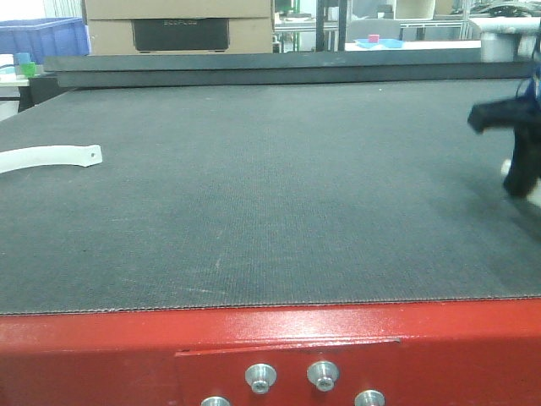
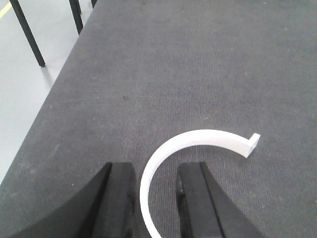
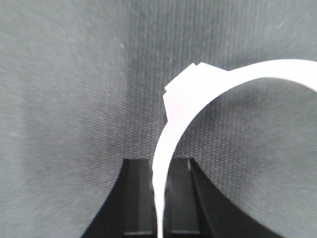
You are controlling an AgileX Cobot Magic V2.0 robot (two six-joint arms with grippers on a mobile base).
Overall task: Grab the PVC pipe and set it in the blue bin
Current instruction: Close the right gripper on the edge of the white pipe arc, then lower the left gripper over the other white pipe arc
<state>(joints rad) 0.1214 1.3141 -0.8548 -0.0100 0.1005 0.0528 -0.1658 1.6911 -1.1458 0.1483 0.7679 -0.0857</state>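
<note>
A white curved PVC pipe piece lies flat on the dark mat at the left edge. In the left wrist view this arc runs between the fingers of my left gripper, which is open around it with gaps on both sides. My right gripper is shut on a second white curved PVC piece, pinching its thin lower end just above the mat. In the front view the right gripper is at the far right, with bits of white showing beside it. The blue bin stands beyond the table at the back left.
The mat-covered table has a red front edge. Its left edge drops to the floor, where black legs stand. Cardboard boxes and a small blue tray are behind the table.
</note>
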